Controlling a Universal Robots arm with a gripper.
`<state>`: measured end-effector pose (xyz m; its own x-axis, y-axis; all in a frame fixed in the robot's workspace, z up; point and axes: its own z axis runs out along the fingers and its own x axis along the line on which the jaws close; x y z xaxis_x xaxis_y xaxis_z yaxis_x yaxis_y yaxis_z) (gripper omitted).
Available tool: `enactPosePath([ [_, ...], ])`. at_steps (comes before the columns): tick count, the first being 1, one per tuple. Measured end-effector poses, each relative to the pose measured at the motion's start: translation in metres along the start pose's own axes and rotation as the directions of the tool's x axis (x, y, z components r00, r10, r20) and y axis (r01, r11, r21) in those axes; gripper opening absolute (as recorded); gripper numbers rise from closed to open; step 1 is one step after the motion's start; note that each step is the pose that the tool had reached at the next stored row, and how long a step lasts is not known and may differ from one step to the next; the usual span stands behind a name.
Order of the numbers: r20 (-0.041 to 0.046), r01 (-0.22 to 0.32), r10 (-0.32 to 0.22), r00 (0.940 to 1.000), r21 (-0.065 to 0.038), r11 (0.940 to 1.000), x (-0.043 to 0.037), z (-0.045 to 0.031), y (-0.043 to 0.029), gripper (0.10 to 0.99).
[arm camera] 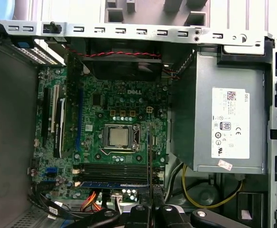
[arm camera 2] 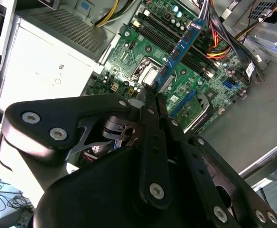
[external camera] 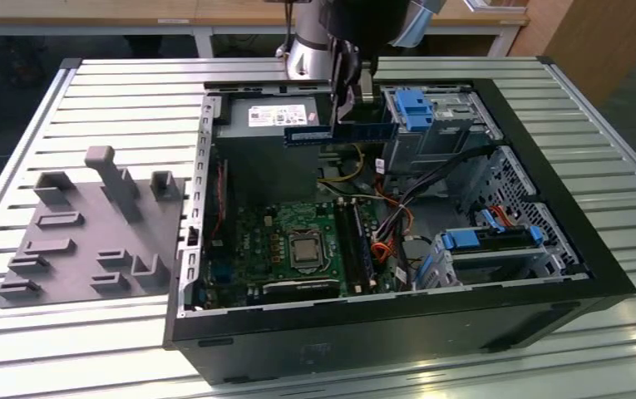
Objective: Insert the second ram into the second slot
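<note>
1. Blue circuit board is what catches the eye: the second ram hangs in the air over the open computer case. It is up near the grey power supply and well apart from the motherboard below
2. The gripper has its fingers pinched tight on the stick's upper edge. In the second wrist view the stick runs out from between the fingertips, level and not sagging
3. The memory slots sit beside the processor socket. A blue strip lies along one of the outer slots. I take it for a stick already seated, though I cannot be sure from here
4. By my reading this is the carry stage: the stick is picked up and brought over the case, with nothing yet lowered or pressed
5. In the first wrist view the held stick shows edge-on as a thin line crossing the run of the slots. Seating it would therefore seem to call for a turn of the wrist, so that stick and slot run the same way
6. It would also call for a careful line-up over the free slot next to the filled one, keeping off the orange and black cables close by, and a straight, even push
</note>
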<state>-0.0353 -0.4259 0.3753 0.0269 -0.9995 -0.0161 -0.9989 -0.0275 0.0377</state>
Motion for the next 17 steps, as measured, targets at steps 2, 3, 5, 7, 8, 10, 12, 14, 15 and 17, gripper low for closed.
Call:
enactPosePath([
  [2,-0.0002,0.000,0.000,1.0000,0.000,1.0000,0.0009,0.0000,0.0000,0.133],
  [3,-0.0003,0.000,0.000,1.0000,0.000,1.0000,0.0014,-0.0001,0.0000,0.133],
  [5,-0.0005,0.000,0.000,1.0000,0.000,1.0000,0.0023,-0.0001,0.0001,0.133],
  [7,-0.0007,0.000,0.000,1.0000,0.000,1.0000,0.0032,-0.0001,0.0001,0.133],
  [8,-0.0009,0.000,0.000,1.0000,0.000,1.0000,0.0037,-0.0001,0.0001,0.133],
  [10,-0.0011,0.000,0.000,1.0000,0.000,1.0000,0.0046,-0.0001,0.0001,0.133],
  [12,-0.0014,0.000,0.000,1.0000,0.000,1.0000,0.0055,-0.0001,0.0002,0.133],
  [14,-0.0017,0.000,0.000,1.0000,0.000,1.0000,0.0063,-0.0001,0.0002,0.133],
  [15,-0.0020,0.000,0.000,1.0000,0.000,1.0000,0.0066,-0.0001,0.0002,0.133],
  [17,-0.0025,0.000,0.000,1.0000,0.000,1.0000,0.0071,-0.0001,0.0002,0.133],
])
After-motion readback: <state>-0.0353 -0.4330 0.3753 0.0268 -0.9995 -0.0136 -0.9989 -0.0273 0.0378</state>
